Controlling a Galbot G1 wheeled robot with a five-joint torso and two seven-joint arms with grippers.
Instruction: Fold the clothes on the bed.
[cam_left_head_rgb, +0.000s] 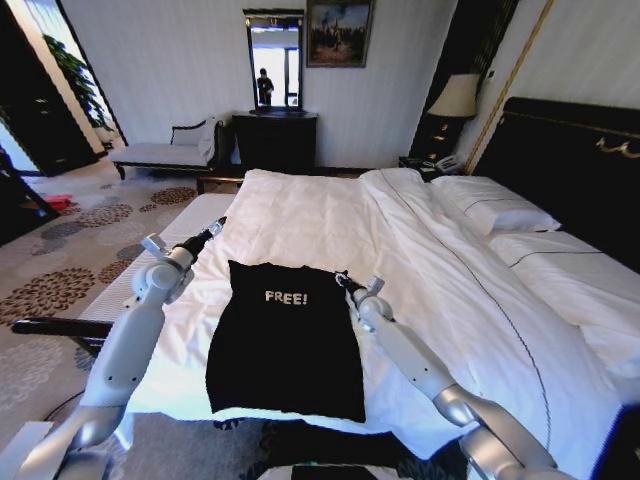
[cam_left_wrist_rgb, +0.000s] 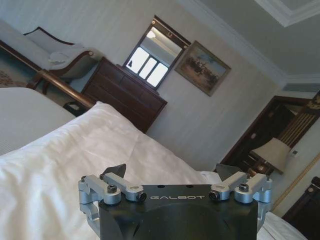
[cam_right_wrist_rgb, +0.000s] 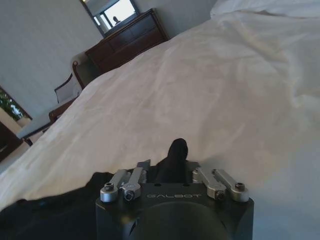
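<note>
Black T-shirt (cam_left_head_rgb: 286, 340) lies flat on the bed (cam_left_head_rgb: 330, 215) at its near edge, 6 o'clock in the head view. Right gripper (cam_left_head_rgb: 342, 277), at the shirt's 1 o'clock corner, has jaws closing on the fabric. Left gripper (cam_left_head_rgb: 219, 224), at 10 o'clock, hovers with jaws spread.

The T-shirt (cam_left_head_rgb: 285, 345) is black with white "FREE!" lettering across the chest. The bed (cam_left_head_rgb: 440, 290) is all white, duvet and pillows (cam_left_head_rgb: 498, 207), with a dark headboard (cam_left_head_rgb: 570, 160). The carpet (cam_left_head_rgb: 70, 250) is pale grey with brown floral medallions. The dresser (cam_left_head_rgb: 275, 140) is dark wood, the lampshade (cam_left_head_rgb: 456, 96) cream.
</note>
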